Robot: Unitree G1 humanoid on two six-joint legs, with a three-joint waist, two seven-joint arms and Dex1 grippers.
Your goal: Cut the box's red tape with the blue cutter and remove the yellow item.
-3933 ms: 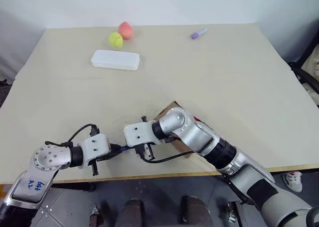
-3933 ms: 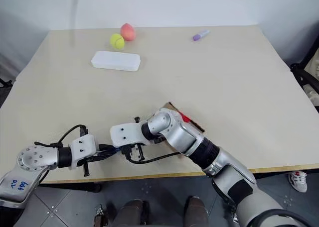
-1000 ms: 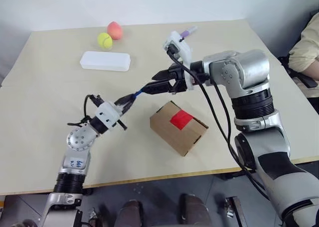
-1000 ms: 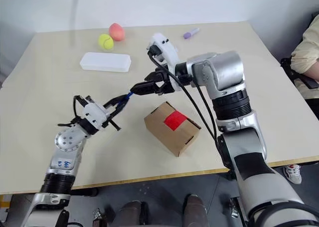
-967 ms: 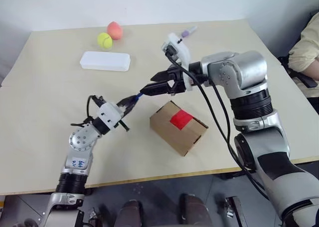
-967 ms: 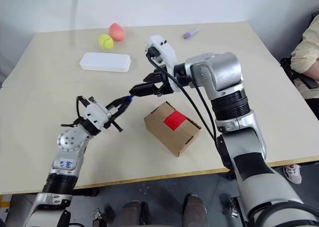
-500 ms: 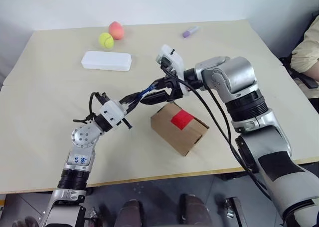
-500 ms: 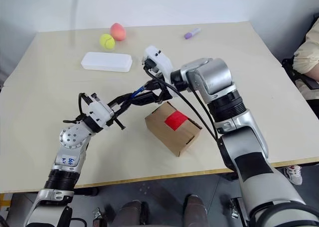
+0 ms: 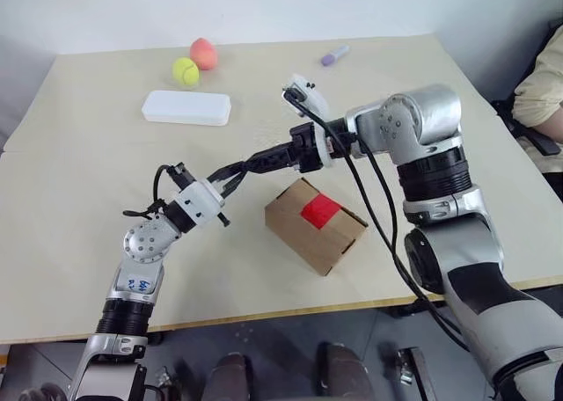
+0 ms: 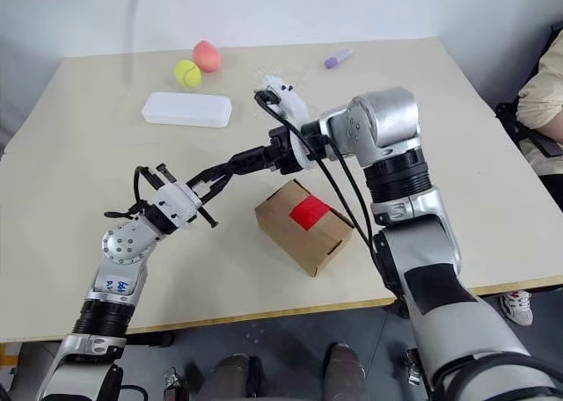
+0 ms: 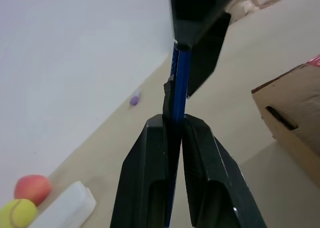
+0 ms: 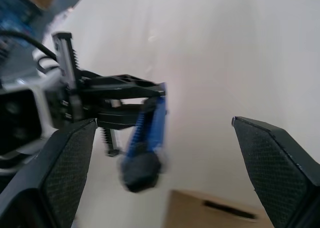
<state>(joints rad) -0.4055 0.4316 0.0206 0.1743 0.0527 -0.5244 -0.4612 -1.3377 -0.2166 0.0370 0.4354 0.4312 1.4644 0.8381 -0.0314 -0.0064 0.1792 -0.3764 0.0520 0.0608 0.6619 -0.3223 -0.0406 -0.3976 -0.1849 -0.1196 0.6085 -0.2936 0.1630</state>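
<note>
Blue cutter (image 11: pixel 176 95) btwn right gripper's (image 12: pixel 155 153) spread fingers

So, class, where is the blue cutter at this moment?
The blue cutter is off the table, clamped in the left end effector, its free end between the open right end effector's fingers, just left of the box.

Beige table (image 9: pixel 106 190); white case (image 9: pixel 186 108), tennis ball (image 9: pixel 184 70) touching peach (image 9: pixel 203 53), purple marker (image 9: pixel 333 55) at far edge
</note>
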